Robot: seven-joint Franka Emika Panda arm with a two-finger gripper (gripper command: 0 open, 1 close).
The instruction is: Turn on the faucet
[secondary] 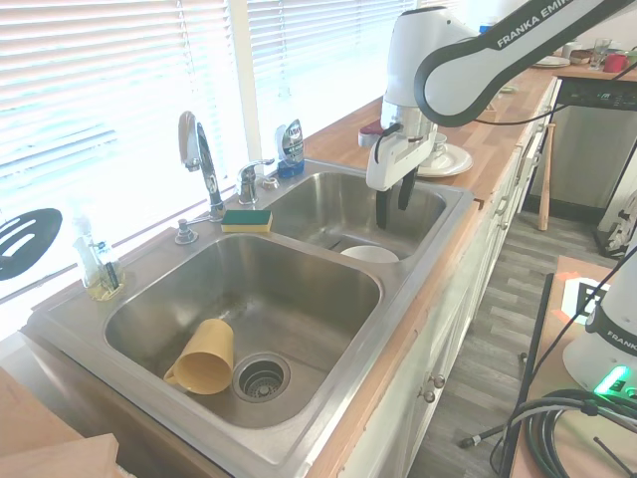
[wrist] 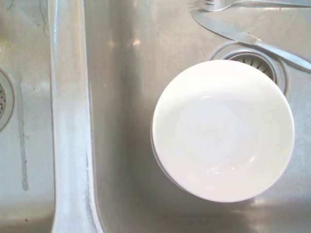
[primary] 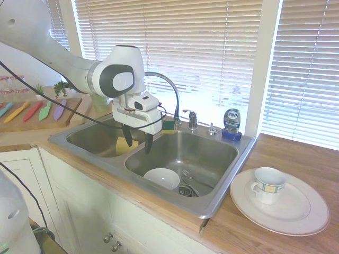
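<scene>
The chrome faucet [primary: 168,90] arches over the divider at the back of the double sink [primary: 159,190]; its small lever handle [primary: 192,117] stands to the right of the spout base. The faucet [secondary: 195,154] and the handle [secondary: 249,179] also show in the second exterior view. My gripper [primary: 136,145] hangs open, fingers pointing down, over the near left part of the right basin, well short of the handle and in front of the spout. From the other side the gripper [secondary: 392,213] is above that basin. Nothing is between the fingers.
A white bowl [wrist: 222,130], a knife [wrist: 252,40] and a fork lie in the right basin. A yellow cup [secondary: 203,357] lies in the left basin. A sponge [secondary: 246,219] sits by the faucet base, a blue soap bottle [primary: 231,123] behind. A plate with mug [primary: 268,184] rests on the counter.
</scene>
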